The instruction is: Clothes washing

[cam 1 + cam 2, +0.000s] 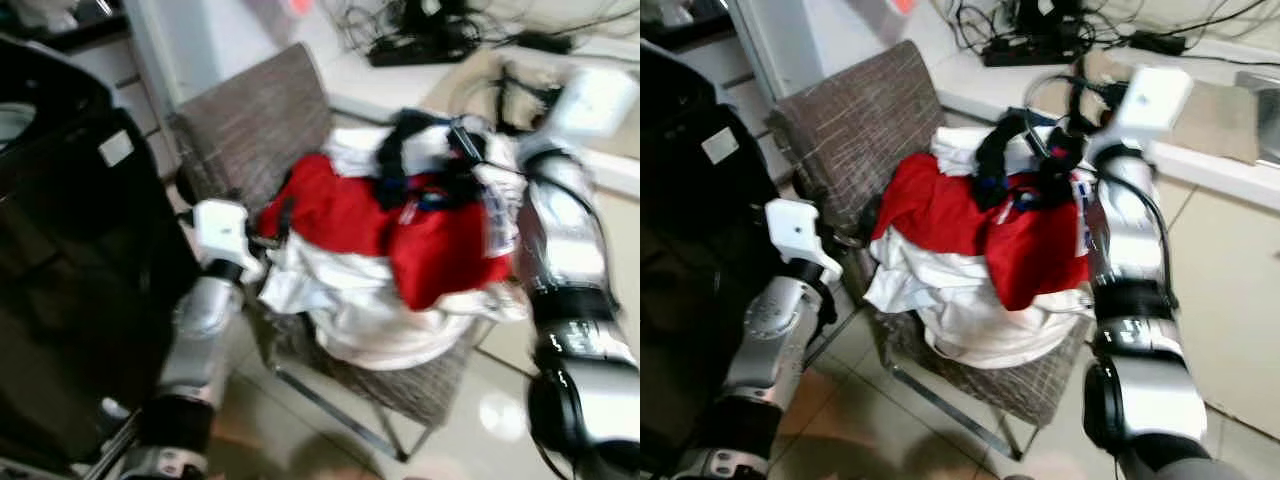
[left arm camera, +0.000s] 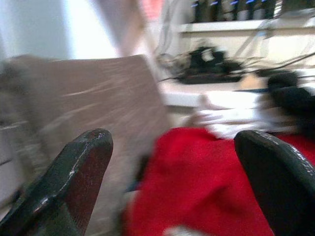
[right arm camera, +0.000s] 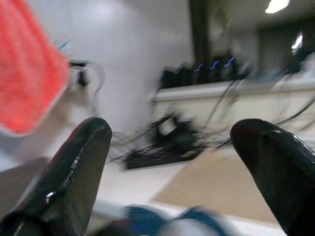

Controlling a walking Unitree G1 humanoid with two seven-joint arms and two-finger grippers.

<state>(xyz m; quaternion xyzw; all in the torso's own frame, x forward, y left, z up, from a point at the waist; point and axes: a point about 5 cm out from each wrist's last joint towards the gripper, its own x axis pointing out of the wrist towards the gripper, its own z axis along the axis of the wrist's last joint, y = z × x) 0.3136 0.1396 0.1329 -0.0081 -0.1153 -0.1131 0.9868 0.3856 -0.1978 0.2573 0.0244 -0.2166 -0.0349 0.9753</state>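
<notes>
A pile of clothes lies on a grey-brown chair [image 1: 255, 120]: a red garment [image 1: 345, 215] on top, white garments [image 1: 370, 320] beneath, and a dark garment [image 1: 400, 150] at the back. My left gripper [image 2: 172, 142] is open at the pile's left edge, and the red garment [image 2: 206, 187] lies between and beyond its fingers. My right gripper [image 3: 172, 132] is open above the back of the pile, with nothing between its fingers [image 3: 78, 167]; a bit of blue cloth [image 3: 192, 216] lies below them. The pictures are blurred.
A black washing machine [image 1: 70, 260] stands at the left, close to the chair. Behind the chair runs a pale counter [image 1: 400, 85] with cables and a black power strip [image 1: 420, 45]. A cream cabinet [image 1: 1240, 290] is at the right. Tiled floor [image 1: 480, 410] lies below.
</notes>
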